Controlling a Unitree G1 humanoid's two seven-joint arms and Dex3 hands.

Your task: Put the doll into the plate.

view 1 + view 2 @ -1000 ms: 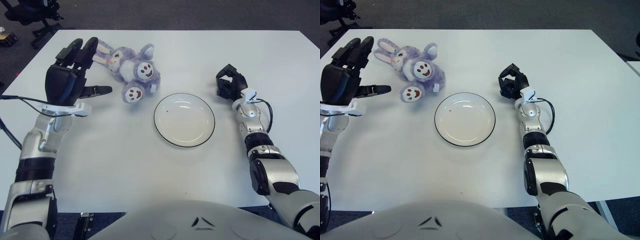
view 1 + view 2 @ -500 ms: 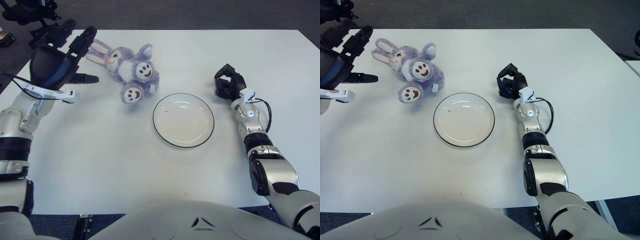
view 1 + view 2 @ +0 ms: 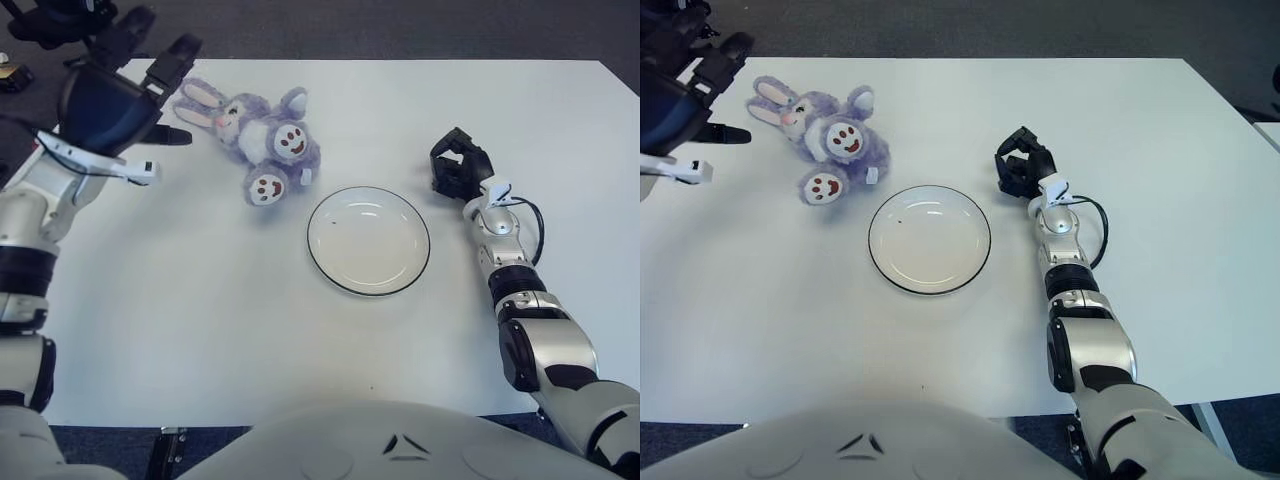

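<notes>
You have a big white tabletop (image 3: 250,330) with dark grey floor behind it and a black chair (image 3: 55,20) at the far left corner. The purple bunny doll (image 3: 262,140) lies on its back on the tabletop, near the white plate (image 3: 368,240) but not touching it. Your left hand (image 3: 110,100) is up beside the doll's ears, fingers (image 3: 170,62) spread apart, holding nothing. In the right eye view it is partly cut off. Your right hand (image 3: 458,168) rests on the tabletop right of the plate, fingers curled in.
</notes>
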